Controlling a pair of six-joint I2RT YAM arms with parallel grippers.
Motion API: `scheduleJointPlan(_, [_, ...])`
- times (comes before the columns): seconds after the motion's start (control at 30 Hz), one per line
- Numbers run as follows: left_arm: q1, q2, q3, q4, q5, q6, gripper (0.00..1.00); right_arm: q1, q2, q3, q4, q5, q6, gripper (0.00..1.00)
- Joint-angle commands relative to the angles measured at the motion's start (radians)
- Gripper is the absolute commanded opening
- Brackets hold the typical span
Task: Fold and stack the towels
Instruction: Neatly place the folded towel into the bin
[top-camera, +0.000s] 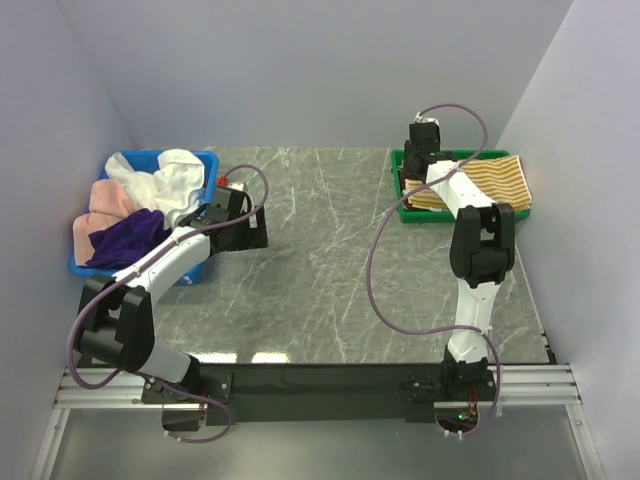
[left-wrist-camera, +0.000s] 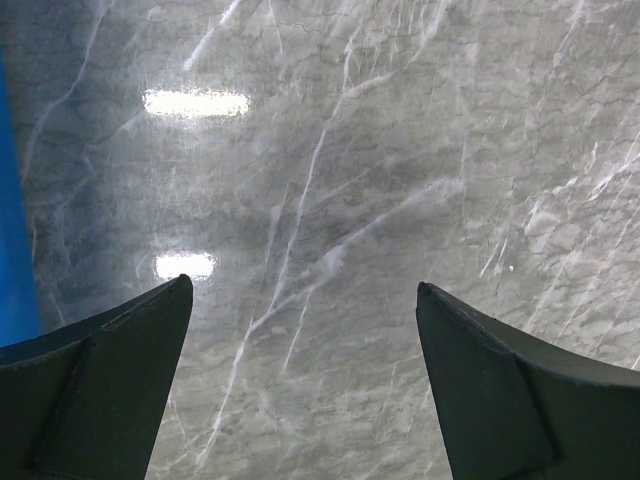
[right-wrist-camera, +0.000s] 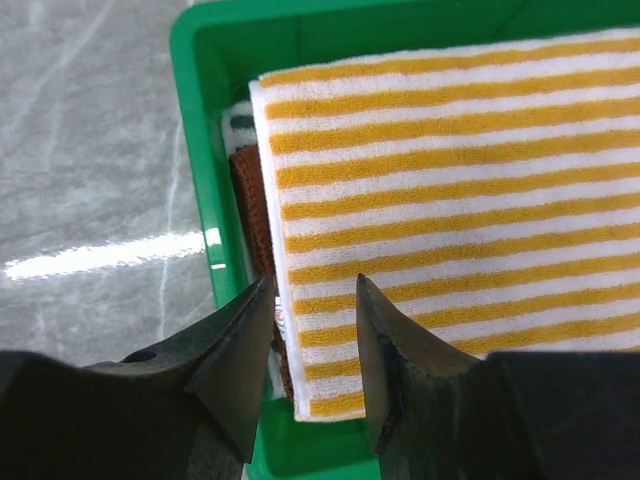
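Left gripper (left-wrist-camera: 305, 385) spread wide over the table (left-wrist-camera: 350, 150); right gripper (right-wrist-camera: 315, 340) at the yellow-white striped towel (right-wrist-camera: 450, 180).
Top view: white (top-camera: 170, 178), pink (top-camera: 105, 200) and purple (top-camera: 130, 240) towels heap in the blue bin (top-camera: 207, 160) at left; the striped towel lies in the green bin (top-camera: 400, 195) at upper right. Left wrist view: only marble shows between the parted fingers. Right wrist view: the fingers stand half apart astride the striped towel's left edge, a brown towel (right-wrist-camera: 252, 210) beneath; whether they pinch it cannot be told.
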Motion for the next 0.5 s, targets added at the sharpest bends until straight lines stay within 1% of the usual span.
scheduleJointPlan(0.0, [0.0,-0.032,0.01,0.009,0.012,0.011,0.99,-0.003,0.035,0.039,-0.039,0.037,-0.023,0.44])
scheduleJointPlan(0.13, [0.0,-0.031,0.009,0.009,0.012,0.011,0.99,-0.001,0.067,0.051,-0.059,0.022,-0.036,0.41])
scheduleJointPlan(0.23, [0.0,-0.028,0.01,0.009,0.013,0.012,0.99,-0.004,0.102,0.094,-0.106,0.008,-0.051,0.41])
scheduleJointPlan(0.47, [0.0,-0.028,0.009,0.007,0.013,0.012,0.99,-0.001,0.145,0.114,-0.134,-0.017,-0.065,0.42])
